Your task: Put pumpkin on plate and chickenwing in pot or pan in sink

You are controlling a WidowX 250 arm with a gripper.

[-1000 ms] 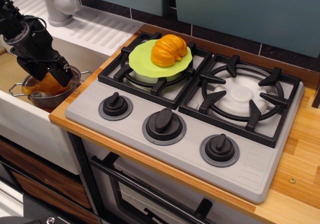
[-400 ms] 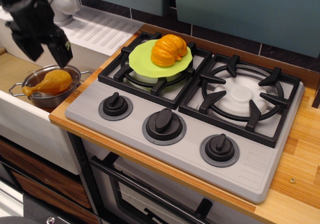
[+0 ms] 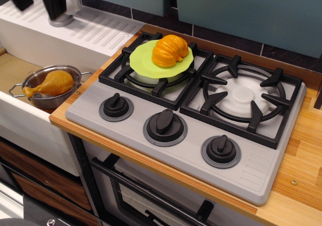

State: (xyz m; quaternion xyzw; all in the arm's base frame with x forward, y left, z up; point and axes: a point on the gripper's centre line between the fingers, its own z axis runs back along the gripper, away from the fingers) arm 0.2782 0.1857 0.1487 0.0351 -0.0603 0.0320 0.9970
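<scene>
The orange ribbed pumpkin [image 3: 170, 50] rests on the lime-green plate [image 3: 143, 61], which sits on the left burner of the stove. The golden-brown chickenwing [image 3: 51, 83] lies inside the steel pot [image 3: 74, 74], which stands in the sink [image 3: 12, 69] against its right wall. My gripper [image 3: 38, 10] is high at the top left, above the drainboard and well clear of the pot. Its two black fingers [image 3: 53, 2] stand apart with nothing between them. Its upper part is cut off by the frame edge.
The grey faucet [image 3: 64, 15] stands on the ribbed white drainboard [image 3: 95, 29], partly hidden behind my finger. The grey stove has a bare right burner [image 3: 245, 97] and three black knobs [image 3: 164, 124] along its front. A wooden counter [image 3: 302, 175] runs to the right.
My gripper has let go of the chickenwing, which now lies in the pot. It has risen up and away from the pot to the top-left corner.
</scene>
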